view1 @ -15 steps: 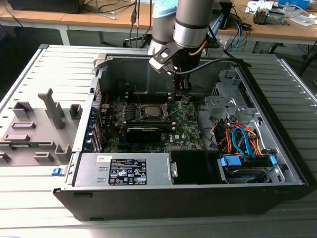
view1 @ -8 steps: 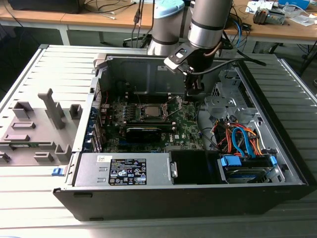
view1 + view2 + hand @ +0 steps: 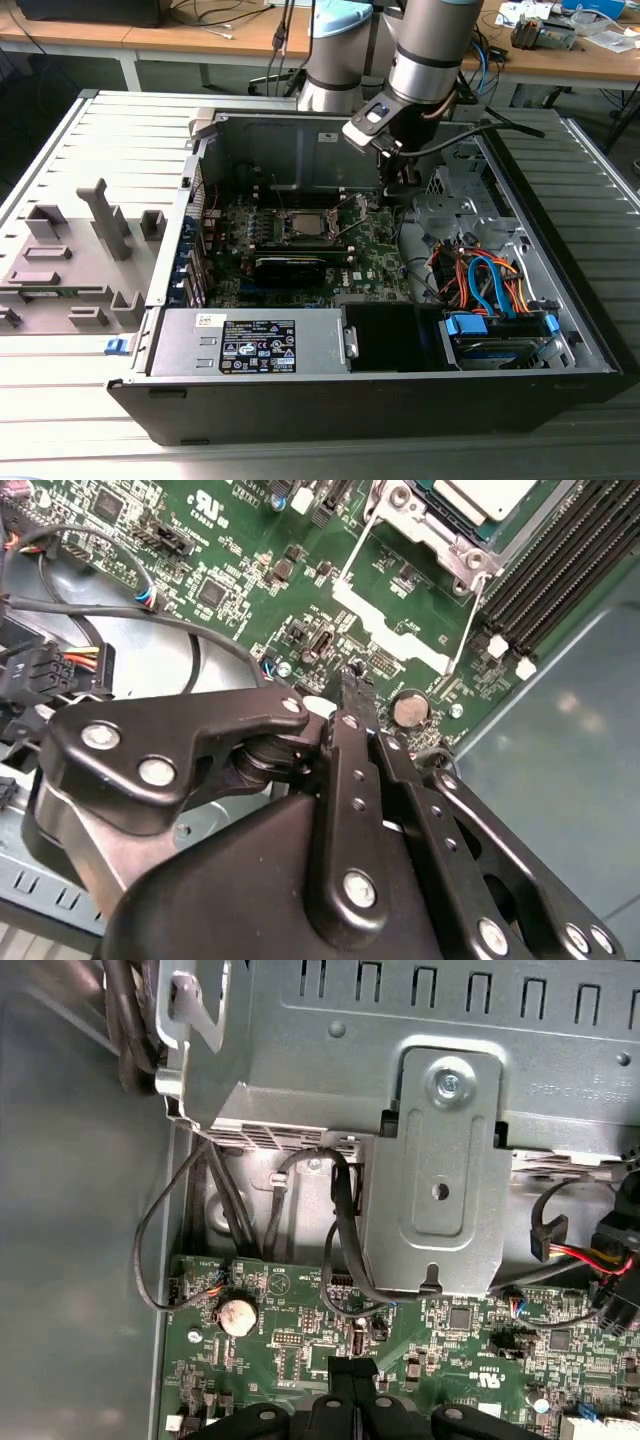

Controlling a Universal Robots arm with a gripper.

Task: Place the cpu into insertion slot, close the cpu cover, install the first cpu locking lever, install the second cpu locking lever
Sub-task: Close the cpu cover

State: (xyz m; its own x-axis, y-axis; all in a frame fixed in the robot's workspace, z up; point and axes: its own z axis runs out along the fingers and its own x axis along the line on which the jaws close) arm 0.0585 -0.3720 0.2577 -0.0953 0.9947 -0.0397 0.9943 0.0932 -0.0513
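The cpu (image 3: pixel 300 222) sits seated on the motherboard (image 3: pixel 385 258), about 8 o'clock from the gripper (image 3: pixel 393 188) in the exterior view. The cpu cover (image 3: pixel 425 525) looks raised open beside it. A thin locking lever (image 3: pixel 354 552) stands free and, by my reading, unlatched, so the cover-closing step is in hand. Gripper hovers close above the board, fingers (image 3: pixel 340 1390) pressed together, nothing held. Next move likely calls for pushing the open cover down over the cpu.
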